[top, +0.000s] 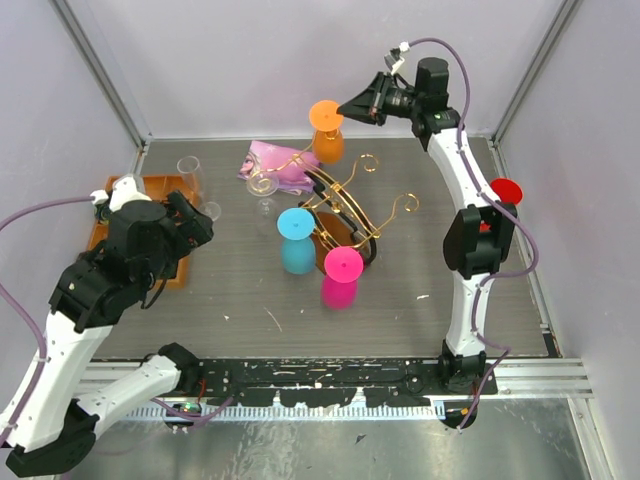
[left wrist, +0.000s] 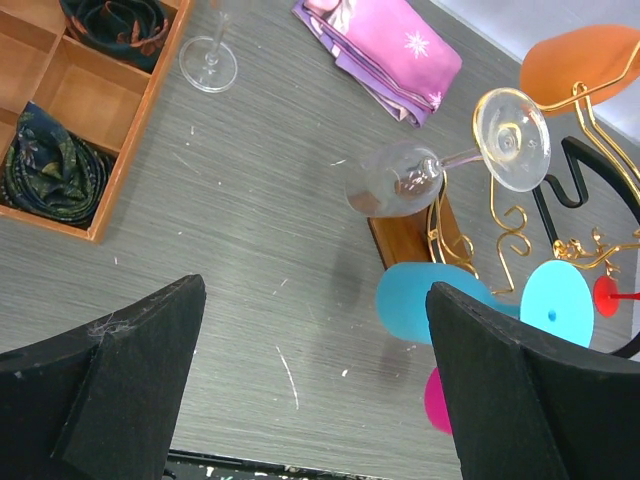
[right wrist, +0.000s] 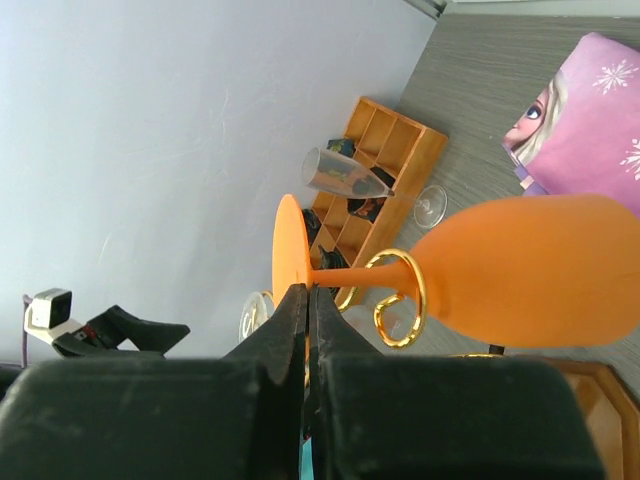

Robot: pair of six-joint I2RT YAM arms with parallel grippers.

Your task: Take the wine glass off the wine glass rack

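right hand (right wrist: 308,292): pinched shut at the orange wine glass (right wrist: 530,270) foot, can't tell if it's gripping
left hand (left wrist: 315,290): wide open, empty

We have two arms of white shells and black joints, the left arm (top: 75,330) and the right arm (top: 465,300), each trailing a lilac cable (top: 45,205). Our left claw (left wrist: 312,300) and right claw (right wrist: 307,300) have matte black fingers.

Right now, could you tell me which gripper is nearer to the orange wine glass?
Right. The right gripper is shut at the foot of the orange wine glass; the left gripper hangs open near the tray, far away.
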